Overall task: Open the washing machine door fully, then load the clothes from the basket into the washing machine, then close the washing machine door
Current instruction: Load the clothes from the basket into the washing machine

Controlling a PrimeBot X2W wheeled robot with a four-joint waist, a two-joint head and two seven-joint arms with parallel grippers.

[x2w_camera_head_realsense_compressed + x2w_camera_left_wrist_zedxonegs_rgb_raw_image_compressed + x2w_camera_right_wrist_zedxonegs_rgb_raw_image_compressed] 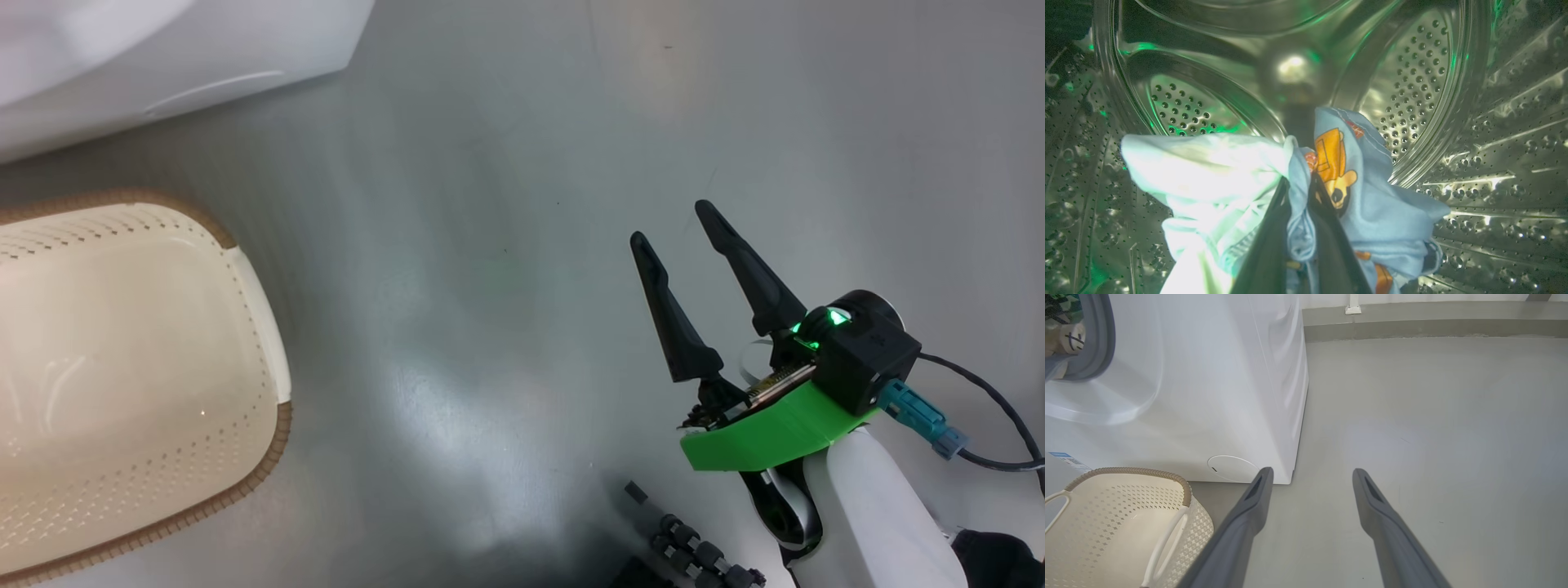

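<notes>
Black fingers of your left gripper [1298,183] rise from the bottom of the left wrist view, pinched nearly together on the clothes [1372,196]. A fold of the light blue garment with orange-brown prints is caught between them. A pale white garment [1208,171] bunches just beside it on the left of that view, touching the blue one. You cannot tell from here whether the white piece is also in the grip. Behind the bundle you see the steel drum [1494,143], with its perforated wall all around and its back plate beyond, so gripper and clothes are inside the washing machine.

Your right gripper [671,222] hangs over the grey floor [490,245] with its two fingers spread wide and nothing between them. In the right wrist view, the same right gripper [1311,473] points across bare floor. The basket [1126,471] sits low on the left of that view, near the washer's front. From the head camera, the basket [269,457] lies at the left edge, well apart from the right gripper. Past it in the right wrist view stands the washing machine [1208,375], with a blue label [1063,458] low on its front and the grey gasket [1106,335] at the upper left. Farthest off, you see the wall base [1412,326].
</notes>
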